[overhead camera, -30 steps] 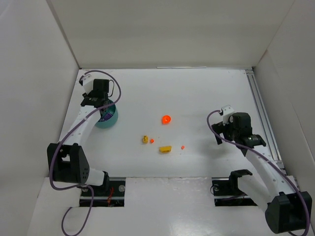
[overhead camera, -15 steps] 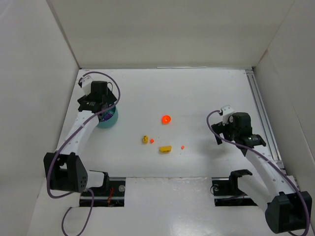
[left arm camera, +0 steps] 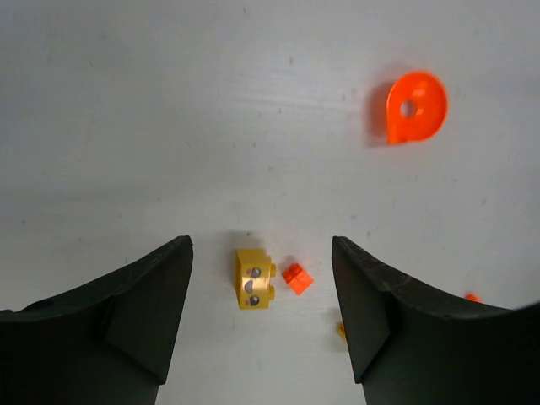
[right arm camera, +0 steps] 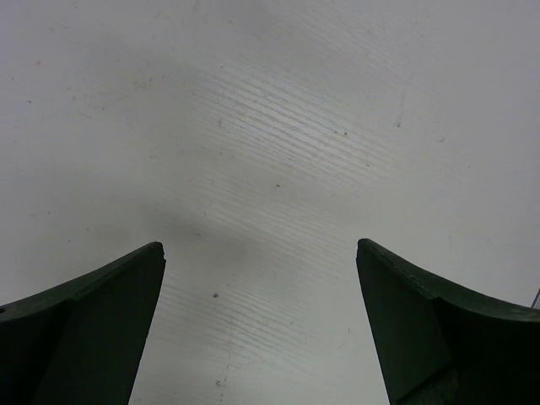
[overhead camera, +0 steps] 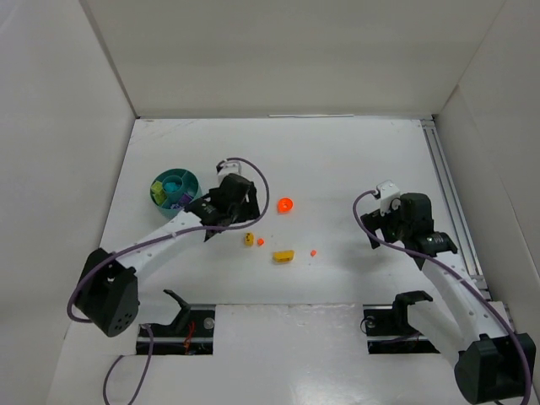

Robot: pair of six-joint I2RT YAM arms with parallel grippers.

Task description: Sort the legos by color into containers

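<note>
The round teal dish [overhead camera: 175, 188] stands at the left with purple and lime pieces in its compartments. My left gripper [overhead camera: 239, 221] is open and empty, above the table just left of a small yellow block [overhead camera: 248, 240]. In the left wrist view that yellow block [left arm camera: 254, 279] and a tiny orange block [left arm camera: 296, 278] lie between my open fingers. An orange round piece [overhead camera: 285, 205] lies further off and shows in the left wrist view [left arm camera: 415, 109]. A yellow flat block [overhead camera: 283, 256] and an orange bit [overhead camera: 313, 252] lie in the middle. My right gripper [overhead camera: 376, 226] is open over bare table.
White walls enclose the table on three sides. A metal rail [overhead camera: 447, 198] runs along the right edge. The arm bases stand at the near edge.
My left arm has swung from over the teal dish to the right, to the yellow and orange blocks. The dish now shows uncovered. The right arm has barely moved.
</note>
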